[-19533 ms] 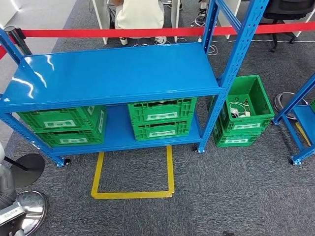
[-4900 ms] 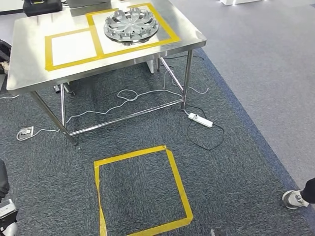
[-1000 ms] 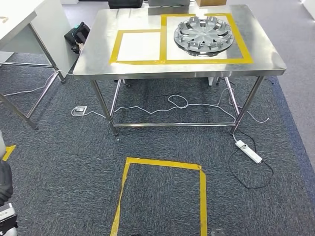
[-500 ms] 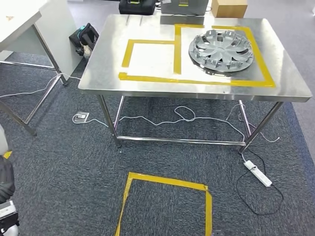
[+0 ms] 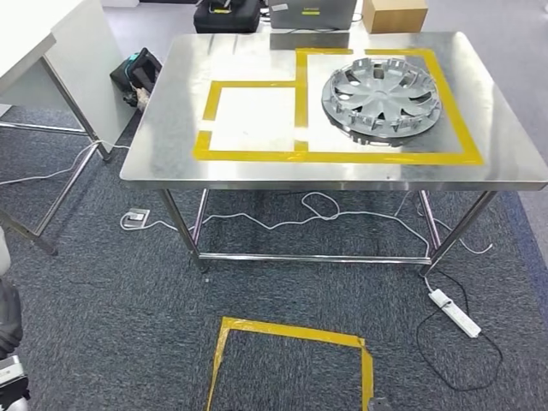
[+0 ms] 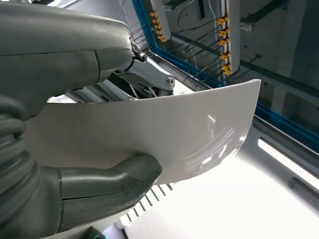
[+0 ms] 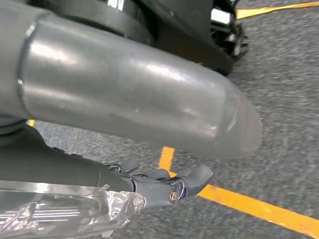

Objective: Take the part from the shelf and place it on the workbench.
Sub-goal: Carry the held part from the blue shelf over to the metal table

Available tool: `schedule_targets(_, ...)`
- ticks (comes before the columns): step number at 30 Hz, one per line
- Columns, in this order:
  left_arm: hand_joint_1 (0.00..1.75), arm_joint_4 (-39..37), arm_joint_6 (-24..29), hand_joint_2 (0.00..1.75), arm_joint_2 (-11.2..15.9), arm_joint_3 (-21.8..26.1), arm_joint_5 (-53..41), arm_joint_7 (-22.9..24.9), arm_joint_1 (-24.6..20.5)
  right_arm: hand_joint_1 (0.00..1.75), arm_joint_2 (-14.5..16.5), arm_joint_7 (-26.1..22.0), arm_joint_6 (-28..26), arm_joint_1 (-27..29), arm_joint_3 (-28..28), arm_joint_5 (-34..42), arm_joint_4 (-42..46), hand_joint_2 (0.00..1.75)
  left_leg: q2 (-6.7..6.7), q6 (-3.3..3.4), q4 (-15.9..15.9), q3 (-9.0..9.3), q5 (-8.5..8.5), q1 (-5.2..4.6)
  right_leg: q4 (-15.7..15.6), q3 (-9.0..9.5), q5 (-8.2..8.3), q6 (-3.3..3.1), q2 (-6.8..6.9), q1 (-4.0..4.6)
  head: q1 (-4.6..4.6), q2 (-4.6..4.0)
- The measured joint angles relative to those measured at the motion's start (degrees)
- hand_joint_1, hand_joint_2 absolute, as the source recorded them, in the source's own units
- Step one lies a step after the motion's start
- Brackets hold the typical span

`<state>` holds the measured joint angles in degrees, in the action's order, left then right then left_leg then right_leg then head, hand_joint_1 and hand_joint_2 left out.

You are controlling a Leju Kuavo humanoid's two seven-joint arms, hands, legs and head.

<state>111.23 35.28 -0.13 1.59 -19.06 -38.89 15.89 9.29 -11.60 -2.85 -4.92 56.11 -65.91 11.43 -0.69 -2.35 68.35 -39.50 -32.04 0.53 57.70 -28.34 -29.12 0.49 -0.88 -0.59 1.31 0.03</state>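
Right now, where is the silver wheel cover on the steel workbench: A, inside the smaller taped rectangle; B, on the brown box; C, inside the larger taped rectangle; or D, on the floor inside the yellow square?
C: the silver wheel cover lies within the larger yellow-taped rectangle on the workbench; the smaller taped rectangle beside it has nothing in it.

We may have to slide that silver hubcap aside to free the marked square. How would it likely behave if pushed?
The hubcap looks like thin moulded plastic, so probably light. On the polished steel workbench it would likely slide easily rather than tip, lying flat. Its slim spokes might flex or crack if pressed hard.
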Motion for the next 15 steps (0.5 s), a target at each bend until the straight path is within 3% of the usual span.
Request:
schedule_targets(2,1.75,-0.09,-0.19,1.75,-0.03,-0.02,0.0,0.01,-0.05,0.0,-0.03,-0.09,0.02,-0.09,0.0,-0.04,0.0,0.0,0.45,-0.64,-6.68,0.96,6.98,0.72,0.11,1.51,-1.53,0.89,-0.17,-0.2,0.31,0.01)
schedule_targets(3,1.75,-0.17,-0.27,1.75,-0.07,-0.05,-0.03,0.04,-0.08,0.0,-0.04,-0.14,0.02,-0.17,0.0,-0.09,0.0,0.0,0.75,-0.67,-8.9,1.29,9.35,0.98,0.09,1.92,-2.29,1.33,-0.21,-0.14,0.36,0.01)
schedule_targets(4,1.75,-0.25,-0.32,1.75,-0.13,-0.07,-0.07,0.07,-0.09,0.0,-0.06,-0.18,0.01,-0.23,0.0,-0.16,0.0,0.0,0.97,-0.47,-10.02,1.42,10.41,1.1,-0.13,2.26,-2.97,1.68,-0.21,-0.03,0.38,0.01)
schedule_targets(7,1.75,-0.32,-0.31,1.75,-0.35,-0.09,-0.2,0.12,-0.06,0.0,-0.09,-0.24,-0.19,-0.26,-0.04,-0.71,0.0,0.0,0.91,0.82,-10.41,1.74,10.41,1.19,-0.84,3.23,-4.57,2.42,0.14,-0.05,-0.03,0.0)
schedule_targets(8,1.75,-0.31,-0.31,1.75,-0.45,-0.09,-0.19,0.12,-0.06,0.0,-0.15,-0.32,-0.34,-0.23,-0.07,-0.81,0.0,0.0,0.88,1.26,-10.53,1.82,10.47,1.27,0.42,2.77,-5.59,2.62,0.27,-0.06,-0.2,0.01)
schedule_targets(9,1.75,-0.31,-0.34,1.75,-0.55,-0.1,-0.15,0.12,-0.06,0.0,-0.21,-0.41,-0.49,-0.18,-0.08,-0.79,0.0,0.0,0.86,1.66,-10.63,1.9,10.51,1.3,3.02,1.57,-7.18,2.78,0.35,-0.05,-0.39,0.01)
schedule_targets(11,1.75,-0.33,-0.43,1.75,-0.7,-0.13,-0.05,0.11,-0.1,0.0,-0.36,-0.75,-0.62,-0.04,-0.09,-0.54,0.0,0.0,0.88,2.12,-10.63,1.94,10.27,1.05,10.9,-2.72,-11.08,2.83,0.42,0.05,-0.67,0.02)
schedule_targets(12,1.75,-0.36,-0.49,1.75,-0.74,-0.15,-0.03,0.1,-0.15,0.0,-0.45,-0.9,-0.63,0.07,-0.08,-0.39,0.0,0.0,0.89,2.29,-10.63,2.01,10.16,0.85,14.22,-4.71,-12.15,2.73,0.42,0.11,-0.73,0.02)
schedule_targets(13,1.75,-0.43,-0.6,1.75,-0.77,-0.21,-0.02,0.07,-0.23,0.0,-0.55,-1.04,-0.63,0.2,-0.08,-0.19,0.0,0.0,0.88,2.43,-10.63,2.1,10.06,0.63,15.72,-5.88,-11.99,2.51,0.41,0.22,-0.79,0.02)
schedule_targets(14,1.75,-0.5,-0.75,1.75,-0.79,-0.29,-0.04,0.03,-0.35,0.0,-0.67,-1.11,-0.62,0.32,-0.06,0.07,0.0,0.0,0.84,2.54,-10.63,2.22,10.0,0.38,14.86,-5.94,-10.59,2.12,0.42,0.37,-0.82,0.02)
schedule_targets(15,1.75,-0.57,-0.97,1.75,-0.8,-0.41,-0.1,0.0,-0.53,0.0,-0.79,-1.1,-0.6,0.42,-0.02,0.42,0.0,0.0,0.76,2.61,-10.63,2.33,9.98,0.16,11.68,-4.93,-8.28,1.61,0.43,0.6,-0.87,0.02)
